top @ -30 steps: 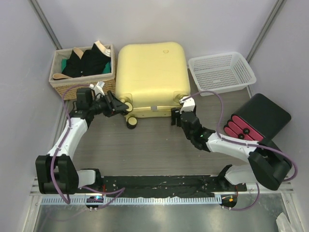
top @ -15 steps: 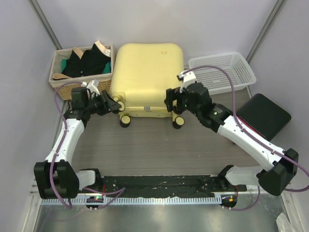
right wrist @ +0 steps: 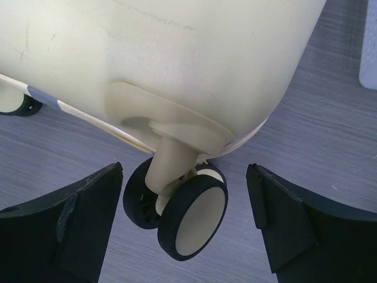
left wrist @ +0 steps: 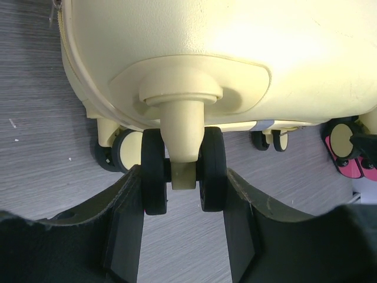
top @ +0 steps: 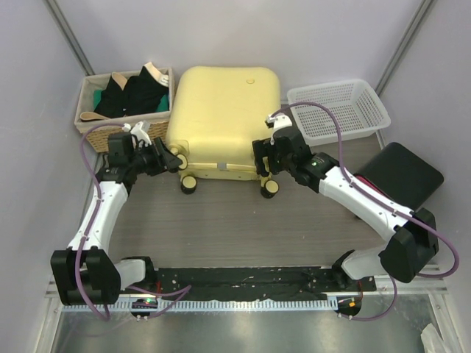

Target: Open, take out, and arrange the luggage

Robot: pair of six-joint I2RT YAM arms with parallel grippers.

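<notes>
The pale-yellow luggage (top: pixel 221 118) lies flat and closed at the back of the table, its wheeled end toward me. My left gripper (top: pixel 171 160) is at its near left corner. In the left wrist view my left gripper (left wrist: pixel 184 197) has its fingers pressed on both sides of a black twin wheel (left wrist: pixel 154 171) under the shell (left wrist: pixel 235 53). My right gripper (top: pixel 263 165) is at the near right corner. In the right wrist view my right gripper (right wrist: pixel 184 177) is open, with its fingers wide apart on either side of another wheel (right wrist: pixel 194 221) and clear of it.
A wicker basket (top: pixel 125 134) of dark clothes stands left of the luggage. A white plastic basket (top: pixel 346 129) stands to its right. A black box (top: pixel 405 173) sits at the right edge behind my right arm. Grey walls close in the back and sides.
The luggage has slid a little to the left with my left gripper on its wheel. My right gripper rose to the luggage's right corner and now straddles the wheel there.
</notes>
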